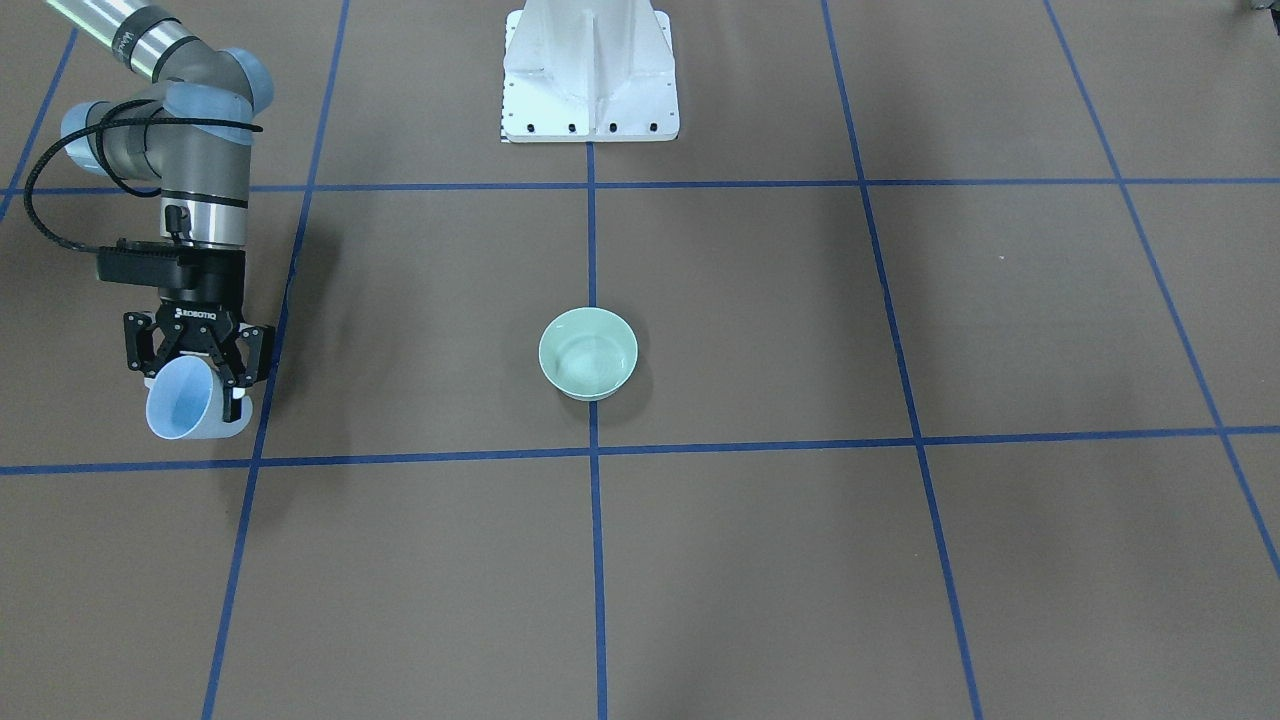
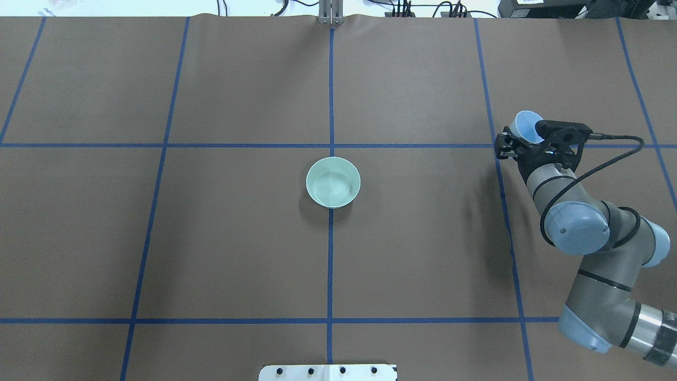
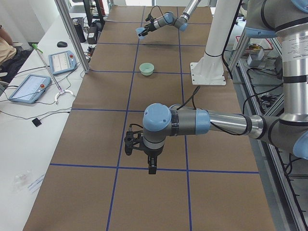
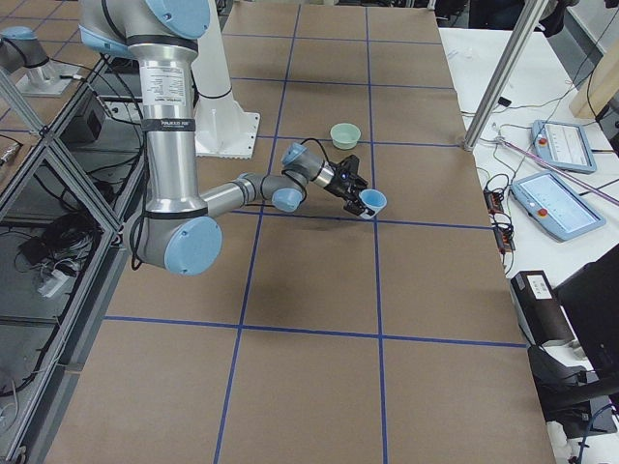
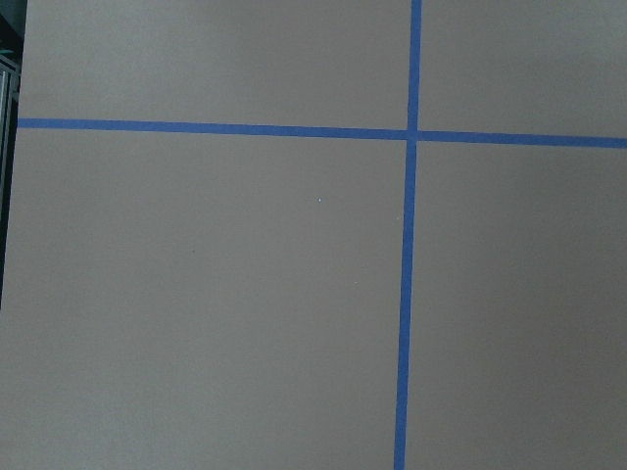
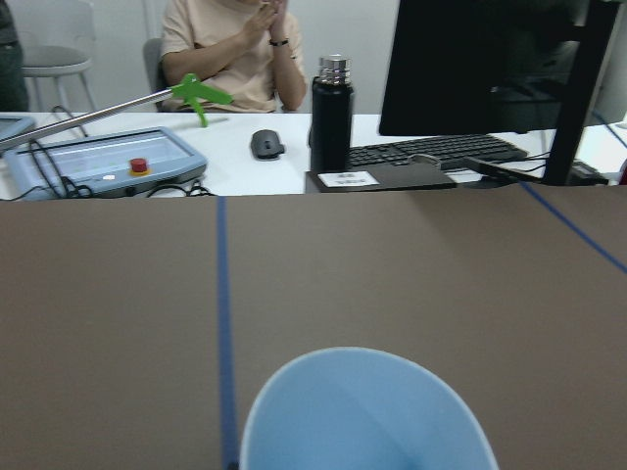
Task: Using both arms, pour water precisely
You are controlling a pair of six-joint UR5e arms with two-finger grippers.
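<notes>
I see brown worktop (image 2: 238,254) gridded with blue tape (image 2: 330,264). Beyond far edge, white desk (image 6: 230,174): monitor (image 6: 490,69), keyboard (image 6: 431,152), mouse (image 6: 266,145), black bottle (image 6: 331,113), teach pendant (image 6: 108,162). Person (image 6: 235,49) seated behind.

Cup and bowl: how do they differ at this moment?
The cup is light blue; the bowl is pale green. The cup is held tilted by the right gripper; the bowl stands upright and free on the table. The cup is narrower, the bowl wider. Both are round and open-topped.
</notes>
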